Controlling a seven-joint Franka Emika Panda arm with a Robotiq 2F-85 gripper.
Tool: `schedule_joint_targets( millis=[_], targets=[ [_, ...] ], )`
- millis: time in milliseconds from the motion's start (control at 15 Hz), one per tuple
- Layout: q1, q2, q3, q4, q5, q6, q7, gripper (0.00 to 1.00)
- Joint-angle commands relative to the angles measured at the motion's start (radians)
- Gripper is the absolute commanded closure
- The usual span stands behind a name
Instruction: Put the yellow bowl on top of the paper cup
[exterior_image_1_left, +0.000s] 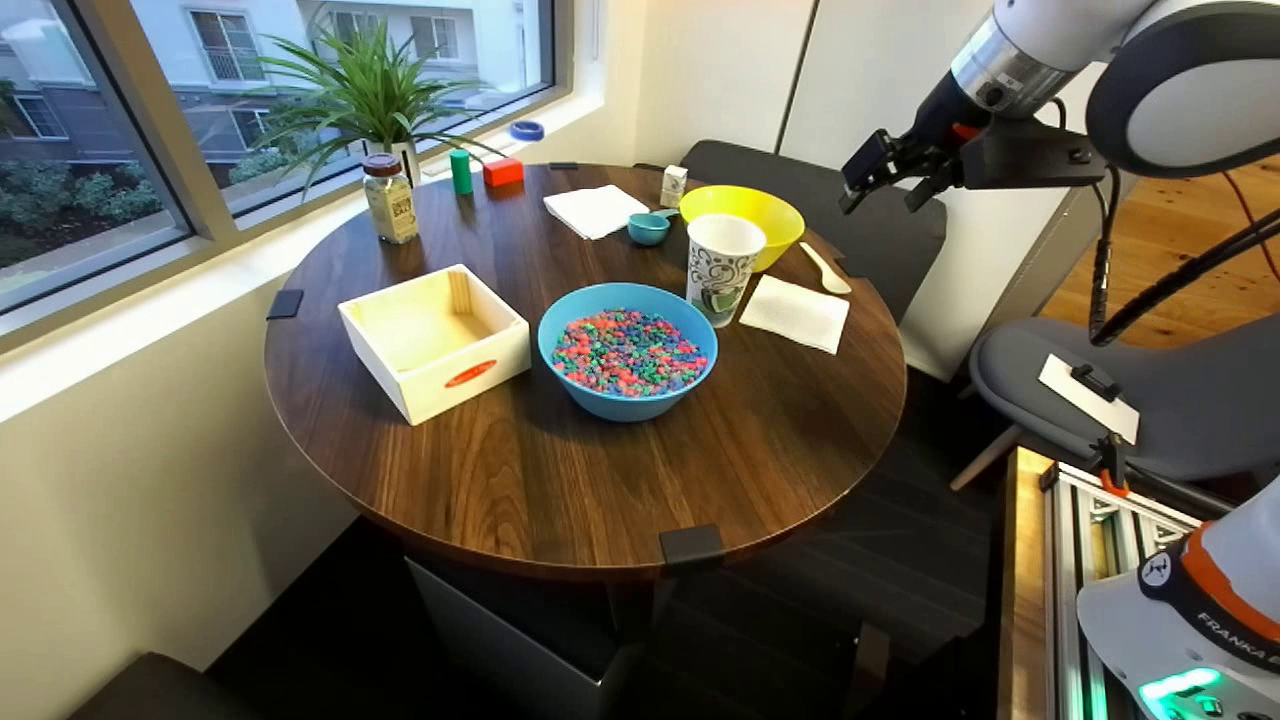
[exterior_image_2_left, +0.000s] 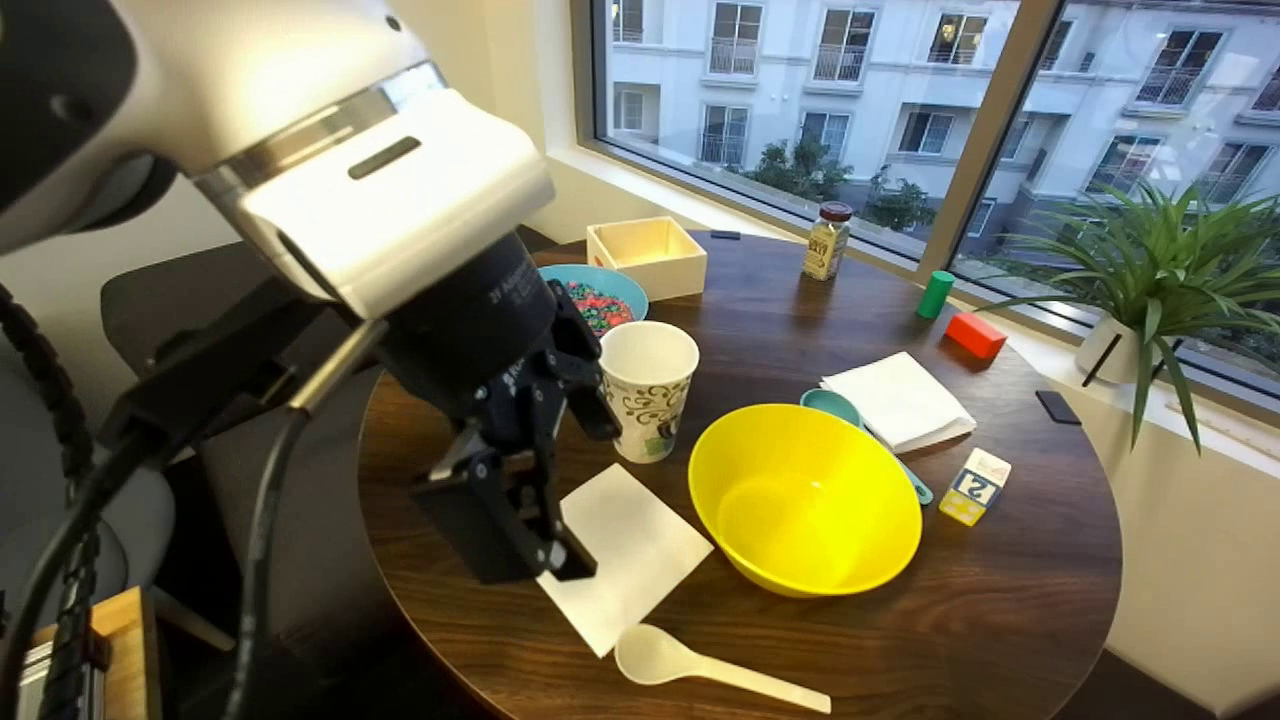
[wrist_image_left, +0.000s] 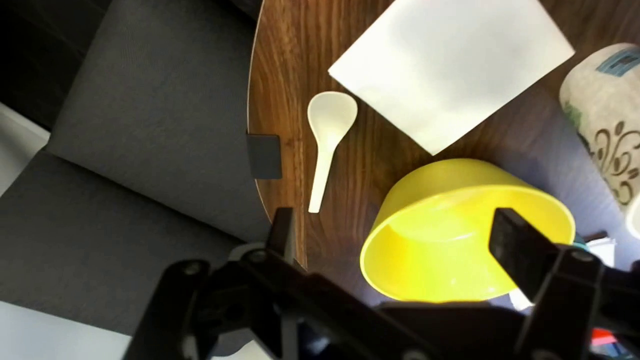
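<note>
Watching from a distance, I am seeing the yellow bowl (exterior_image_2_left: 805, 500) standing upright on the desk (exterior_image_1_left: 560, 480), well apart from the claw (exterior_image_1_left: 882, 204). In an exterior view the claw is hanging higher than the bowl and off to its picture-right side. In the wrist view the bowl is lying beyond the fingers (wrist_image_left: 522, 247), mostly across the gap between them, and the finger on the picture's right is covering part of its inside. I am having the claw spread wide: its two fingers are standing far apart and gripping nothing. The paper cup (exterior_image_2_left: 650, 390) is standing upright on the desk just beside the bowl, a narrow gap showing between the two.

Counting up, I am finding one yellow bowl, one paper cup and one blue bowl (exterior_image_1_left: 628, 408), which is holding coloured pieces (exterior_image_1_left: 630, 352) too many for me to number. Near it one open-topped wooden box (exterior_image_1_left: 440, 396) is sitting. I am also counting one jar (exterior_image_1_left: 391, 205), one green cylinder (exterior_image_1_left: 461, 172), one red block (exterior_image_1_left: 503, 173), one teal scoop (exterior_image_1_left: 649, 232), one printed block (exterior_image_2_left: 975, 487) and two white napkins (exterior_image_2_left: 628, 560), one of these lying near the cup. One pale spoon (wrist_image_left: 325, 147) is lying near the desk's edge, and one potted plant (exterior_image_1_left: 380, 105) is standing on the sill (exterior_image_1_left: 180, 291)
</note>
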Motion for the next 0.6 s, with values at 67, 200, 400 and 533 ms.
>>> schedule_joint_targets(
  millis=[67,200,400,533],
  targets=[
    [-0.019,0.127,-0.050,0.048,-0.039,0.091,-0.022,0.00],
    [-0.016,0.179,-0.065,0.074,-0.039,0.134,-0.031,0.00],
    [0.000,0.258,-0.083,0.122,-0.027,0.187,-0.052,0.00],
    [0.000,0.310,-0.086,0.162,-0.037,0.189,-0.047,0.00]
  ],
)
